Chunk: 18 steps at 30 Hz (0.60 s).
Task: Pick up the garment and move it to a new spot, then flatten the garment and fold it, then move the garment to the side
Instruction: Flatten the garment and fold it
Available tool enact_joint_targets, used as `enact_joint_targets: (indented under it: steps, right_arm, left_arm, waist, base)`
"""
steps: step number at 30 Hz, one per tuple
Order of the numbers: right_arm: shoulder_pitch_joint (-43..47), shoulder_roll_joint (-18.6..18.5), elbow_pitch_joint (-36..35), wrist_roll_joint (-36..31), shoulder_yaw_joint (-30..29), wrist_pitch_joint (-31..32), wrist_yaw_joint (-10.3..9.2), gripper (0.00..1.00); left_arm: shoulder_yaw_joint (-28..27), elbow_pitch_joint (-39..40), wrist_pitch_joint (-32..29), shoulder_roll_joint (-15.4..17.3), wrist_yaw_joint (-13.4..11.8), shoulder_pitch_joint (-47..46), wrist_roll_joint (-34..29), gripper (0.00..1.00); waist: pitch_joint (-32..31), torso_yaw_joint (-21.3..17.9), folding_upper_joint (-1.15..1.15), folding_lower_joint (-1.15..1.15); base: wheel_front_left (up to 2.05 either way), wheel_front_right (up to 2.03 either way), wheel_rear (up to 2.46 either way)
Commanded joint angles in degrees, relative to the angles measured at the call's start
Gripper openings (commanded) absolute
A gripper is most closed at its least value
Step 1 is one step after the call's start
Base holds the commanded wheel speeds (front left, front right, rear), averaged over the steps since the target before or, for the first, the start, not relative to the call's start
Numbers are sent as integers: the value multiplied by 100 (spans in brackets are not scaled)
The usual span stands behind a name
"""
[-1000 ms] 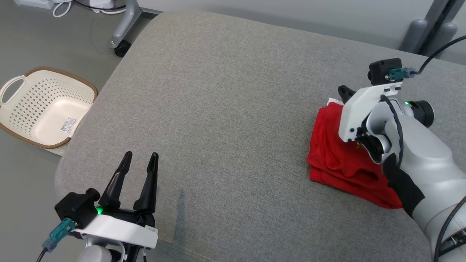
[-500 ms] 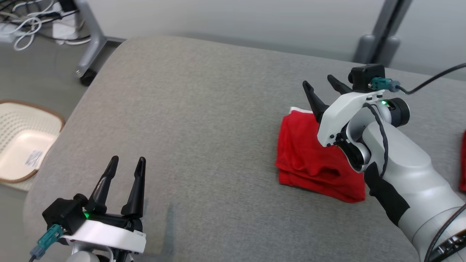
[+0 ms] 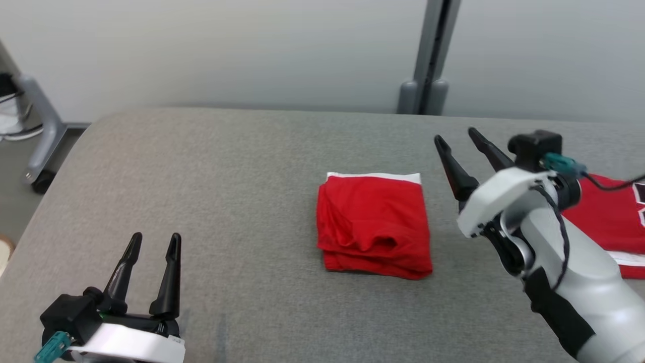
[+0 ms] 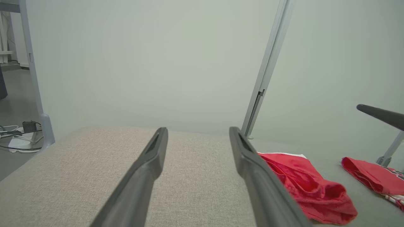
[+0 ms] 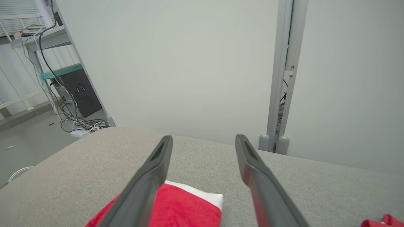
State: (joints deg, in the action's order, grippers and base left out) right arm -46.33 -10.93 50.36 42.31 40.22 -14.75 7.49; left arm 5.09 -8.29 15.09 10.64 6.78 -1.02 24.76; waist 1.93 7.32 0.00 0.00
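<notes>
Although the grey upholstered pad [image 3: 201, 176] runs off the head view on three sides, so its full outline cannot be made out, it carries everything here; behind it stands a pale partition wall [image 3: 227, 50] with a grey post [image 3: 428, 50] whose top is cut off; the right forearm [image 3: 579, 282] rises from the lower right corner, its elbow out of frame, and slants up and leftward above the pad; the folded red garment [image 3: 375, 227] lies near the middle of the pad, a white band [image 3: 373, 177] along its far edge, its lower layers hidden under the top fold; a second red garment [image 3: 609, 217] lies at the right edge, partly behind the right wrist and cut off by the frame, so its shape is unclear; the right gripper [image 3: 456, 135] hangs just right of the folded garment, apart from it, fingers spread and empty; in the right wrist view one finger covers part of the cloth; the left gripper [image 3: 156, 236] sits low at the near left, well apart from the garment, fingers parted, nothing between them, its base cropped; a wheeled stand leg [image 3: 40, 151] shows at far left.
</notes>
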Motion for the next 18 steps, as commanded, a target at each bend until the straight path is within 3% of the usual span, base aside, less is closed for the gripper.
enact_joint_targets:
  steps: [1,7,18]
  right_arm:
    - [275,-116,-224,-77,-141,-48,1,100]
    - [1327,-301,-1288,-573,-1026,-48,1,100]
    - [3298,345,-3052,-1997,-2856,-48,1,100]
  left_arm:
    - [-51,35,3,29,-43,83,-36,100]
    - [-194,151,3,18,-127,201,-67,100]
    - [-427,319,4,-152,-107,289,-282,100]
  waist:
    - [-195,-240,0,0]
    - [-286,-508,0,0]
    - [-260,-655,0,0]
  base:
    - [0,0,0]
    - [0,0,0]
    - [0,0,0]
